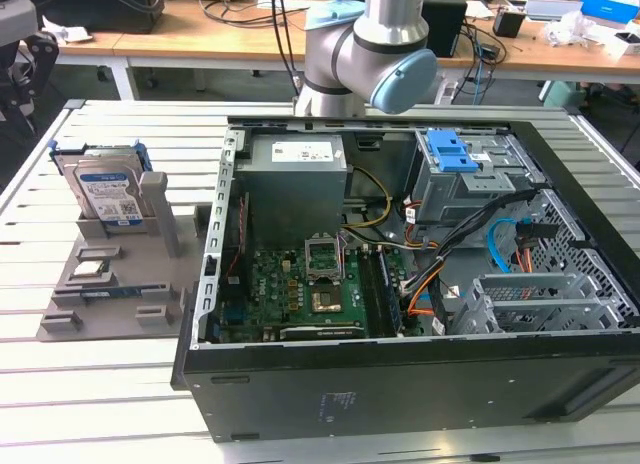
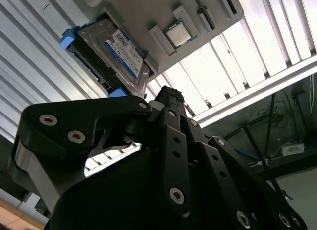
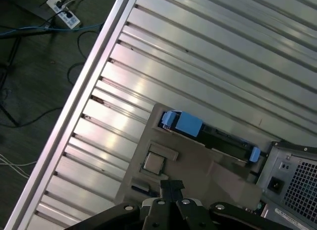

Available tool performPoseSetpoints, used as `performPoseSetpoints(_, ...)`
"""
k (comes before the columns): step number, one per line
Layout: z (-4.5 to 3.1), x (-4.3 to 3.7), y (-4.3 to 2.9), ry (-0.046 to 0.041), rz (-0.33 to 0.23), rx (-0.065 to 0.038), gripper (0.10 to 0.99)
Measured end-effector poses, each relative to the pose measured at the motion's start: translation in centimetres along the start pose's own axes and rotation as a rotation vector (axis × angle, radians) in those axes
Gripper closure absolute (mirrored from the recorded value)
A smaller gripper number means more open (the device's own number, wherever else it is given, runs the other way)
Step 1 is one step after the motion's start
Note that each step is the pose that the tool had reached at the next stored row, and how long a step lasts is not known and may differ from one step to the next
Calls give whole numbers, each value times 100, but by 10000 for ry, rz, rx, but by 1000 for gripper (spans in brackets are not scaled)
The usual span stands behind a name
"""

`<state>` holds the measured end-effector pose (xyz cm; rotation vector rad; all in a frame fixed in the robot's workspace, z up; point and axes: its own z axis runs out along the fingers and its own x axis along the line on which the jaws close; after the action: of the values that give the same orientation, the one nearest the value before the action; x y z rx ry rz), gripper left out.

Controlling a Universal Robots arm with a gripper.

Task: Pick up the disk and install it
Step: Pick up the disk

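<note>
The disk (image 1: pixel 105 192), a silver hard drive with a blue-and-white label and a blue frame, stands on edge in a slot of the grey holder tray (image 1: pixel 110 284) at the exterior view's left. The second wrist view shows the disk's (image 2: pixel 116 51) labelled face, and the first wrist view shows the disk (image 3: pixel 184 124) edge-on by its blue frame. My gripper (image 2: pixel 168 93) hangs above the tray, apart from the disk. Its black fingers (image 3: pixel 171 184) look closed together with nothing between them. The arm (image 1: pixel 370 54) rises behind the computer case.
An open computer case (image 1: pixel 420 284) lies on the slatted metal table (image 1: pixel 100 404), with a blue latch plate and grey cage (image 1: pixel 460 169) at its back. A small square chip (image 1: pixel 88 271) sits in the tray. The table edge drops to a floor with cables (image 3: pixel 29 51).
</note>
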<state>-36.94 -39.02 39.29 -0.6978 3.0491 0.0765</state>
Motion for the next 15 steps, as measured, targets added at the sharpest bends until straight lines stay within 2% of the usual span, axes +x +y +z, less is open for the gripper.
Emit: performPoseSetpoints(15,0,0,0,50,-1116,-26,980)
